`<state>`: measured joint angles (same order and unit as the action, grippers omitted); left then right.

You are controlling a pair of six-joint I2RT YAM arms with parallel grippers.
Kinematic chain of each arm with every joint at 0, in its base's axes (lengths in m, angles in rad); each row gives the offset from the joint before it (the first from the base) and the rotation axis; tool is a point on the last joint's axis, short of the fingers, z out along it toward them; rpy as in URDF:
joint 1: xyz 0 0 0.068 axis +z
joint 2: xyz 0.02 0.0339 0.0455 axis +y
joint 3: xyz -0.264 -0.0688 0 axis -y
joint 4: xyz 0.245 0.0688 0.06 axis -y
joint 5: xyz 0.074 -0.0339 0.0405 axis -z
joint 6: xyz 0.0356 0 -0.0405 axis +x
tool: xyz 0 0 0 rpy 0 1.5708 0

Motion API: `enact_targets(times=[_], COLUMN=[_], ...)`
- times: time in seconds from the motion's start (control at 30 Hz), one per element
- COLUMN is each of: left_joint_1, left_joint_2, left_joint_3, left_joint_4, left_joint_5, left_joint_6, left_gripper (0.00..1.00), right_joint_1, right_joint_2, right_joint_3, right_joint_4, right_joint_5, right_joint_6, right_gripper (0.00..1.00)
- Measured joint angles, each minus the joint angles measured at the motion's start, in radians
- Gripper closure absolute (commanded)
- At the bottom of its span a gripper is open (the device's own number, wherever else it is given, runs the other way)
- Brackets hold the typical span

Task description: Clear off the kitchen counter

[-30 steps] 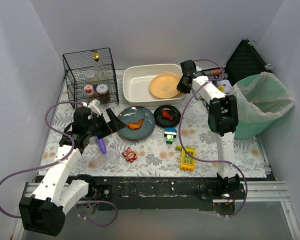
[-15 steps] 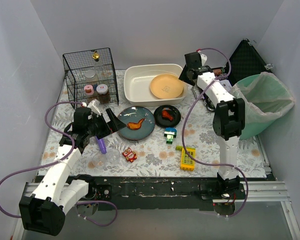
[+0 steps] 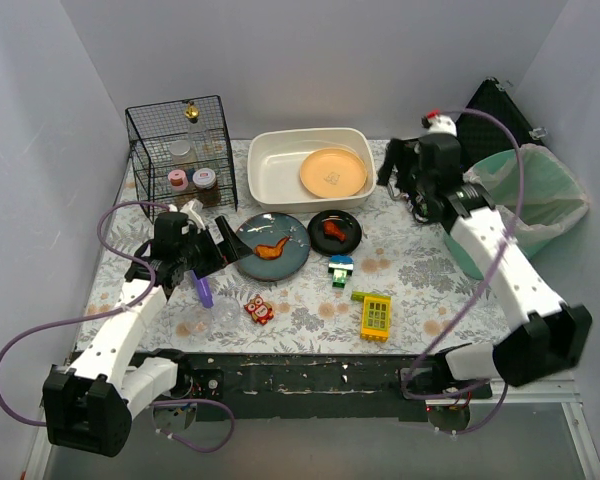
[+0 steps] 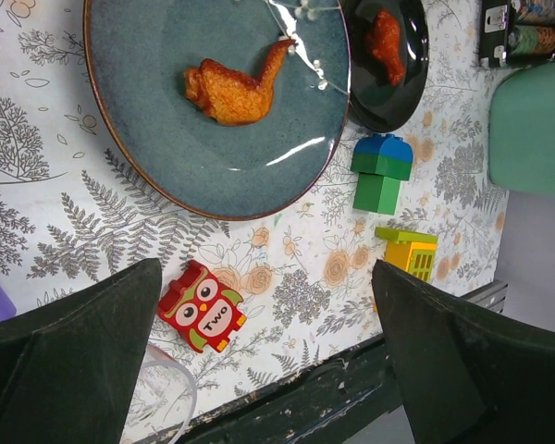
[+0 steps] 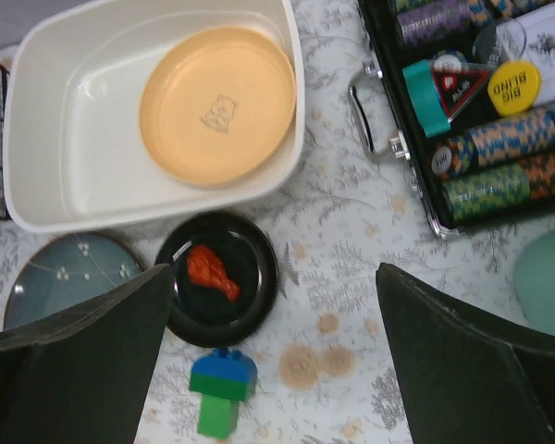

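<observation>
The kitchen counter (image 3: 420,275) carries a blue plate (image 3: 285,262) with a chicken wing (image 4: 236,88), a small black plate (image 3: 346,241) with a drumstick (image 5: 210,271), a green-and-blue block (image 3: 340,270), a yellow block (image 3: 376,316) and a red owl block (image 4: 202,308). An orange plate (image 5: 217,102) lies inside the white basin (image 3: 265,180). My left gripper (image 3: 215,250) hovers open beside the blue plate, holding nothing. My right gripper (image 3: 398,178) is open and empty, right of the basin, farther back than the black plate.
A wire basket (image 3: 180,150) with jars stands at the back left. A purple object (image 3: 203,291) and a clear cup (image 3: 220,318) lie near the left arm. An open case of poker chips (image 5: 481,111) and a green lined bin (image 3: 525,205) sit at the right.
My right gripper has opened wide and drawn back to the right, away from the basin, where the orange plate now lies free. The left arm barely shifted.
</observation>
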<state>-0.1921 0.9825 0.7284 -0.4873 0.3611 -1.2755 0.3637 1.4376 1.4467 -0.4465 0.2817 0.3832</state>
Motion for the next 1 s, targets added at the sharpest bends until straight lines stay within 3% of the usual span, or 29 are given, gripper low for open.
enact_targets(times=[0.17,0.27,0.53,0.7,0.9,1.0], left_joint_1=[0.000,0.000,0.000,0.000,0.000,0.000], left_joint_2=[0.016,0.024,0.034,0.037,0.039,0.039], left_joint_3=[0.000,0.001,0.006,0.006,0.006,0.006], left_joint_4=[0.001,0.000,0.001,0.001,0.001,0.001], left_joint_5=[-0.006,-0.012,-0.018,-0.018,-0.018,-0.018], left_joint_6=[0.008,0.013,0.012,0.010,0.007,0.003], left_gripper=[0.02,0.02,0.02,0.02,0.02,0.02], right_joint_1=[-0.097,-0.076,0.150,0.288,0.439,0.473], right_joint_2=[-0.276,-0.282,-0.302,-0.235,-0.071,0.015], right_joint_3=[-0.386,-0.431,-0.517,-0.579,-0.579,-0.579], right_joint_4=[0.082,0.077,0.129,0.171,0.315,0.360], right_joint_5=[-0.164,-0.236,-0.300,-0.293,-0.310,-0.307], right_joint_6=[0.006,0.031,0.220,0.371,0.535,0.605], right_gripper=[0.06,0.08,0.13,0.19,0.42,0.47])
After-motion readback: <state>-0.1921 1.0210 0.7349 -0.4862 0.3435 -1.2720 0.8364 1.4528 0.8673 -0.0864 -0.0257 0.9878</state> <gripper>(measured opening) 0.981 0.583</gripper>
